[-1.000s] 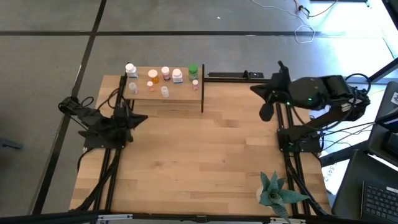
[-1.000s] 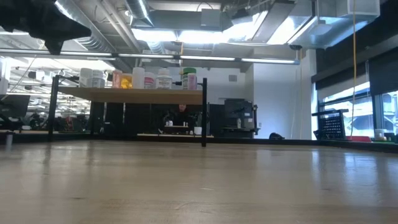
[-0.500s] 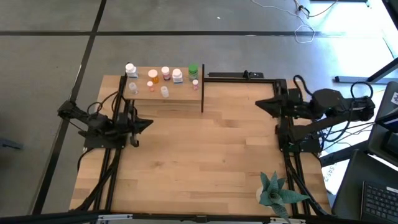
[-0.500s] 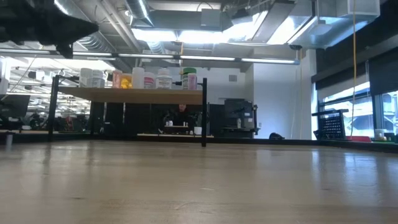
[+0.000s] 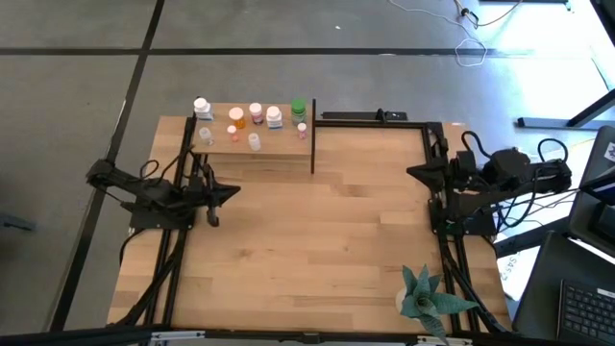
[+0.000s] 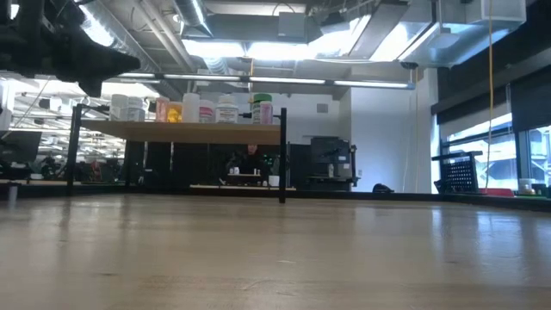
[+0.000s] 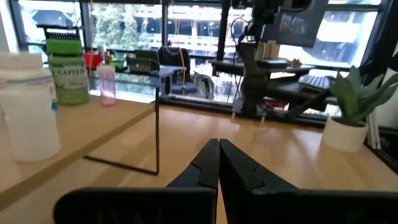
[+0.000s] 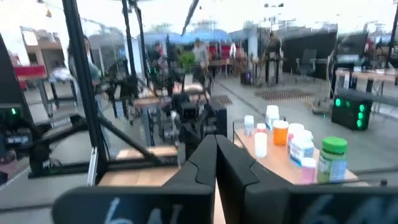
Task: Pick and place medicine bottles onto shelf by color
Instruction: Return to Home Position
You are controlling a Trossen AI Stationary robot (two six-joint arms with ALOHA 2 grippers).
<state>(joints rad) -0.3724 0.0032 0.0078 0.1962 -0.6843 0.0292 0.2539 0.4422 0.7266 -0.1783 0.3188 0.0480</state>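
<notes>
The medicine bottles [image 5: 255,117] stand upright on their bases on the shelf [image 5: 252,147], a small light wood platform on black posts at the table's far left. Among them are white ones, an orange one [image 8: 281,134], a small pink one [image 7: 107,84] and a larger green one [image 7: 67,68]. My left gripper [image 5: 233,192] is shut and empty, pointing level, at the table's left edge nearer than the shelf. My right gripper [image 5: 411,173] is shut and empty too. It hovers level at the table's right edge and points toward the shelf.
A green spiky plant in a white pot [image 5: 423,298] stands at the table's near right corner. A black bar [image 5: 370,117] lies along the far edge right of the shelf. The wide middle of the wooden tabletop [image 5: 317,240] lies bare between the arms.
My right arm has folded down and drawn back toward the table's right edge, and its gripper has tipped up to level. My left arm has sunk a little and swung slightly. Both grippers have stayed shut. The bottles have kept their places on the shelf.
</notes>
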